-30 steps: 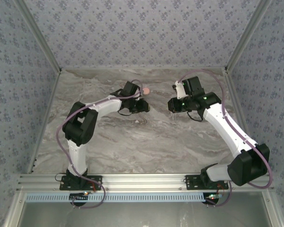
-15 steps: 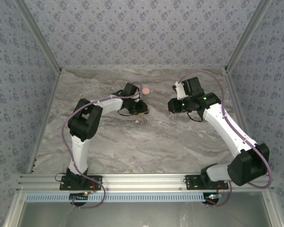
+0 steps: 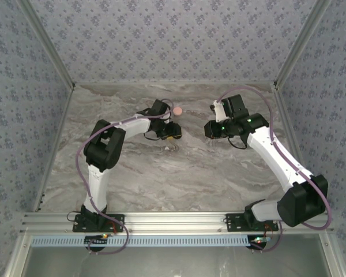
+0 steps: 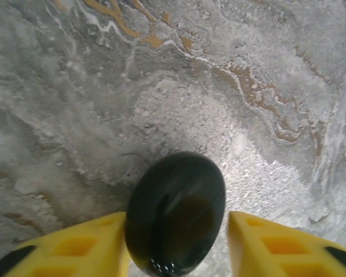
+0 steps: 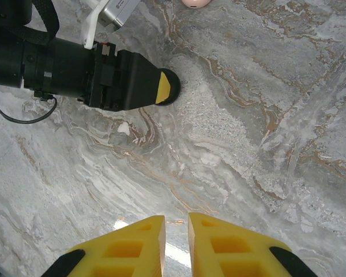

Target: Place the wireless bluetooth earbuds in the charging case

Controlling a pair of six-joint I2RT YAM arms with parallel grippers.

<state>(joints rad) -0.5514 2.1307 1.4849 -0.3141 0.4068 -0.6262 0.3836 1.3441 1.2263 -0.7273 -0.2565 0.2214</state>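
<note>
The charging case (image 4: 176,213) is a glossy black round puck, seen from the left wrist between the yellow fingers of my left gripper (image 4: 177,231). The left finger touches it and a thin gap shows at the right finger, so the gripper is open around it. In the top view that gripper (image 3: 174,134) sits mid-table. From the right wrist, the case's edge (image 5: 175,86) peeks past the left gripper's fingertips (image 5: 163,88). My right gripper (image 5: 176,222) hovers above the bare marble, slightly open with nothing in it, and appears right of centre in the top view (image 3: 208,129). The earbuds are out of view.
A pink disc (image 3: 177,110) lies just behind the left gripper, also at the right wrist view's top edge (image 5: 196,2). A small pale mark (image 5: 122,127) sits on the marble table (image 3: 161,173) near the left gripper. Patterned walls enclose the table.
The left arm's elbow has swung inward and its gripper has shifted slightly toward the near side. The right arm has stayed put.
</note>
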